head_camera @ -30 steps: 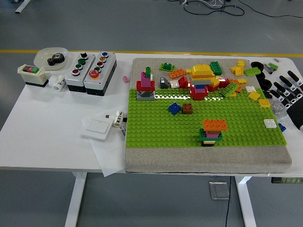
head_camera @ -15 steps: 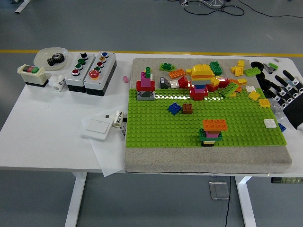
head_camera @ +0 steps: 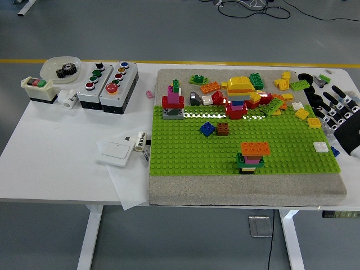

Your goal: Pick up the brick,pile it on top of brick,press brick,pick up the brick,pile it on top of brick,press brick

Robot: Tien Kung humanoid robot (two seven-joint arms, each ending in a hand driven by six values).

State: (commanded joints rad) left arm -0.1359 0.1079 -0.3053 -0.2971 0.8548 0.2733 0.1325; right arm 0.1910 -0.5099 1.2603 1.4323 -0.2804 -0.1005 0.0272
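Note:
A green studded baseplate (head_camera: 185, 149) lies on a grey pad. Near its front edge stands a small stack with an orange brick (head_camera: 255, 148) on top of pink, green and black layers. A blue brick (head_camera: 207, 129) and a brown brick (head_camera: 223, 129) sit side by side mid-plate. At the back stand a red, pink and green tower (head_camera: 173, 101) and a yellow-topped stack (head_camera: 239, 93). Loose bricks (head_camera: 281, 101) litter the back right. My right hand (head_camera: 336, 109) hangs at the right edge, fingers spread and holding nothing, well right of the orange stack.
Two grey button boxes (head_camera: 107, 83), a white switch box (head_camera: 37, 89), a bowl with a black gear (head_camera: 63, 68) and a white plastic part (head_camera: 118, 149) on paper lie on the table's left half. A white brick (head_camera: 320, 147) sits at the plate's right edge.
My right hand has drifted slightly left and turned a little at the right edge. The bricks have not moved.

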